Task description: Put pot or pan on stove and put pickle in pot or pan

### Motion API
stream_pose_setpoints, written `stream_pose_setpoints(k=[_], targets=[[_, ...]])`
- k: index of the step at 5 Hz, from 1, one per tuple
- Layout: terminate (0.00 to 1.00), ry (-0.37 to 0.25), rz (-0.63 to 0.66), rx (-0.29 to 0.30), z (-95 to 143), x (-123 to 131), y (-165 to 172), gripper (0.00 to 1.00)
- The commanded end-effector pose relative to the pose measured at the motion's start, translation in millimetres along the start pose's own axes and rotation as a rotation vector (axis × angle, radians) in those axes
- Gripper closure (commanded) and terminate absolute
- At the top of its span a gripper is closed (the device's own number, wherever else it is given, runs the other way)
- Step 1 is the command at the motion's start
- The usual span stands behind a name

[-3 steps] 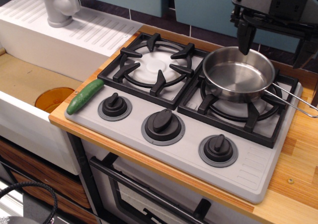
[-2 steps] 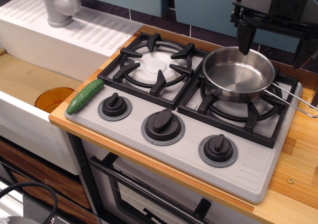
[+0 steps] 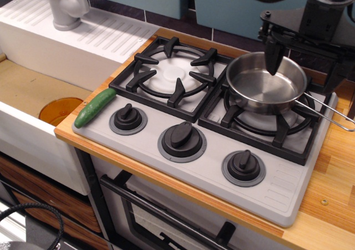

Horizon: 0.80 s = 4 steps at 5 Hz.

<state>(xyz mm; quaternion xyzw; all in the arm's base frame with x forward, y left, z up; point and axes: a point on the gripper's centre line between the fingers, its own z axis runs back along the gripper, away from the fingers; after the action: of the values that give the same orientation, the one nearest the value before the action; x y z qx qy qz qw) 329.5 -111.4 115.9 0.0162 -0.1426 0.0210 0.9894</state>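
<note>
The shiny steel pan (image 3: 260,89) sits on the right burner grate of the grey stove (image 3: 211,169), its wire handle (image 3: 327,114) pointing right. The dark-green pickle (image 3: 95,107) lies at the stove's left front corner, beside the left knob. My gripper (image 3: 303,66) hangs open and empty over the pan's back rim. Its left finger (image 3: 273,55) reaches down just inside the rim; the right finger is behind the pan at the far right.
A white sink (image 3: 33,89) with an orange see-through bowl in it lies left of the stove, with a grey tap (image 3: 65,6) behind it. The wooden counter (image 3: 333,178) runs along the right. The left burner grate (image 3: 169,72) holds nothing.
The gripper has dropped slightly toward the pan and shifted a little. The pan and pickle have not moved.
</note>
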Motion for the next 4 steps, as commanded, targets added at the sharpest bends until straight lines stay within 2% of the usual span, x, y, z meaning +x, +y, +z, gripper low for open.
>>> stream_pose_setpoints(k=[1, 3, 4], targets=[[0.0, -0.07, -0.054, -0.02, 7, 37, 40, 0.0], [0.0, -0.066, -0.126, 0.011, 7, 59, 73, 0.0], [0.0, -0.053, -0.118, 0.036, 8, 59, 81, 0.0]])
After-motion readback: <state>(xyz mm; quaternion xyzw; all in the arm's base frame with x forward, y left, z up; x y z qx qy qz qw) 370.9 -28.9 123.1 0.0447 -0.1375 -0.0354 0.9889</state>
